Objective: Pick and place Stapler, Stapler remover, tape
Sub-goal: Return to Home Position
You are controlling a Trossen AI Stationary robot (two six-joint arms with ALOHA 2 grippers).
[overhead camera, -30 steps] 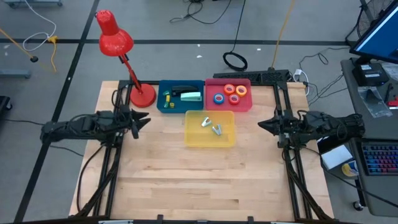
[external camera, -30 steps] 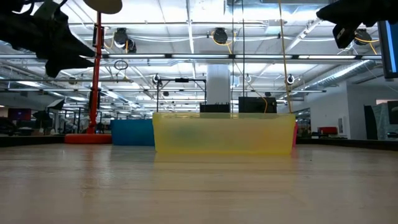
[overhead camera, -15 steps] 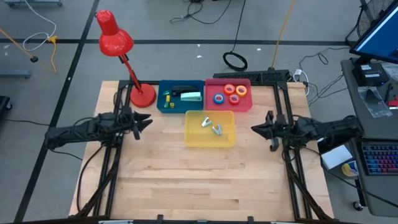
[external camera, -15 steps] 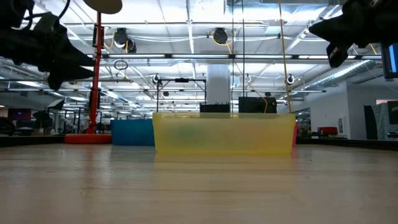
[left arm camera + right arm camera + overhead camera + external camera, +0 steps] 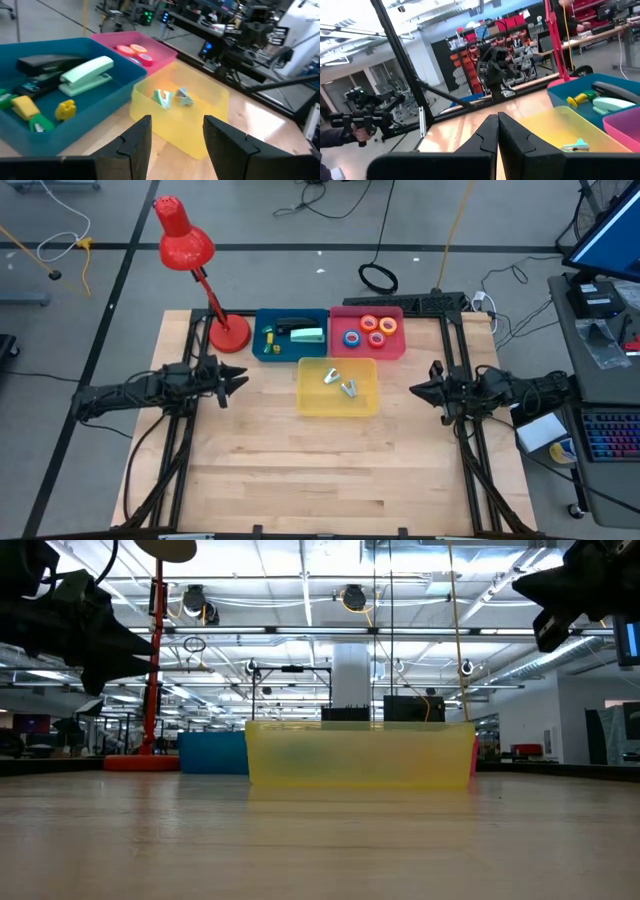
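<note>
My left claw (image 5: 238, 383) is hovering above the left side of the worktop (image 5: 300, 470), pointing toward the bins. I am holding its fingers (image 5: 140, 135) apart, with nothing between them and nothing touching them. Behind it, the red lamp (image 5: 228, 335) is standing at the worktop's back edge. Just beside the lamp's base, the blue bin (image 5: 259, 350) is carrying a black stapler (image 5: 292, 324) and a pale green stapler (image 5: 307, 335) side by side. Small yellow and green pieces (image 5: 268, 343) are lying near its left wall. In front of it, the yellow bin (image 5: 312, 405) is holding two staple removers (image 5: 340, 384), close together. The pink bin (image 5: 398, 350) is sitting just beside the blue one, on its right. The tape rolls (image 5: 369, 322) are lying inside it, a blue roll (image 5: 350, 338) among them. My right claw (image 5: 416, 390) is hanging above the worktop's right side, facing the yellow bin. Its fingers (image 5: 487, 132) are pressing together, gripping nothing.
</note>
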